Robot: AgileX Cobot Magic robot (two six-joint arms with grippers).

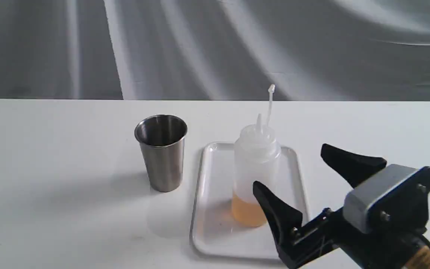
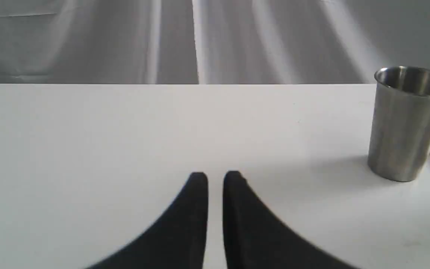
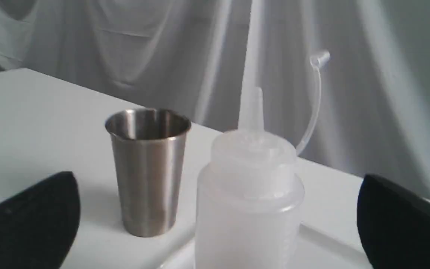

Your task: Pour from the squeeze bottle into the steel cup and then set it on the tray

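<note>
**Exterior view:** the squeeze bottle stands upright at frame centre on the tray, nozzle up, with amber liquid at its base. The steel cup stands apart, left of the tray. The right gripper, at lower right, is spread wide and empty, and the bottle lies up-left of it. Whether its nearer finger touches the bottle cannot be told.

**Left wrist view:** the left gripper, at bottom centre, has its fingers drawn nearly together, holding nothing. The cup is at the right edge and the bottle is unseen, so the right arm is judged nearer.

**Right wrist view:** the bottle, axis vertical, sits centred between the fingers at the lower corners — an alignment the exterior view cannot confirm.
</note>
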